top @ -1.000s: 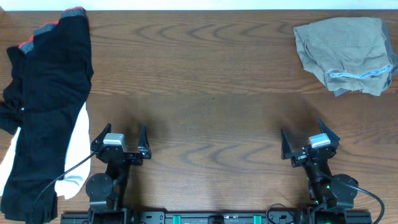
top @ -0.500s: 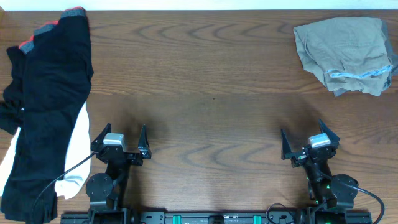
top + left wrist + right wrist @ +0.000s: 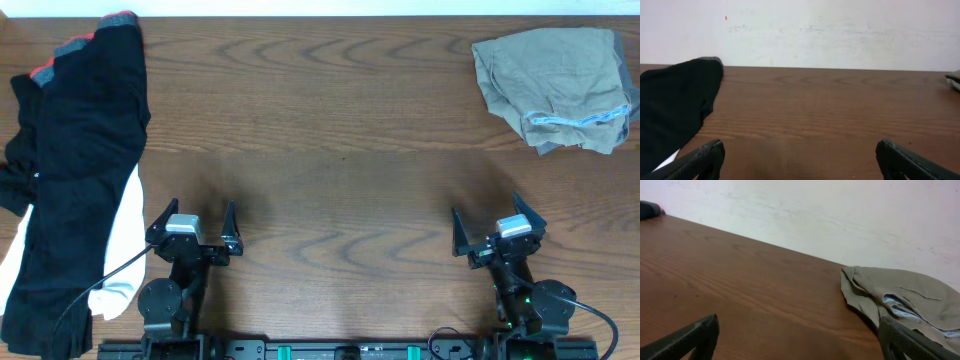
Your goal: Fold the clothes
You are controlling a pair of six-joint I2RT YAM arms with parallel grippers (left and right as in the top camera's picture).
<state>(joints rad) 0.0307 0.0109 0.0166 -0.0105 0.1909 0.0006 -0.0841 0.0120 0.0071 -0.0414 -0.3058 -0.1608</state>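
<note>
Finds the large khaki-beige cotton shorts (image 3: 555, 85) crumpled in the far right corner of the brown wooden table (image 3: 330, 130). Shows a strip of pale blue waistband lining (image 3: 578, 120) along their near edge. Finds a heap of black garments with red-grey trim (image 3: 75, 150) sprawled down the left side, partly over a white garment (image 3: 122, 250). Has the left gripper (image 3: 200, 210) and the right gripper (image 3: 485, 210) held above the table by the near edge, each with fingers spread wide, pinching nothing, well apart from all the cloth.
</note>
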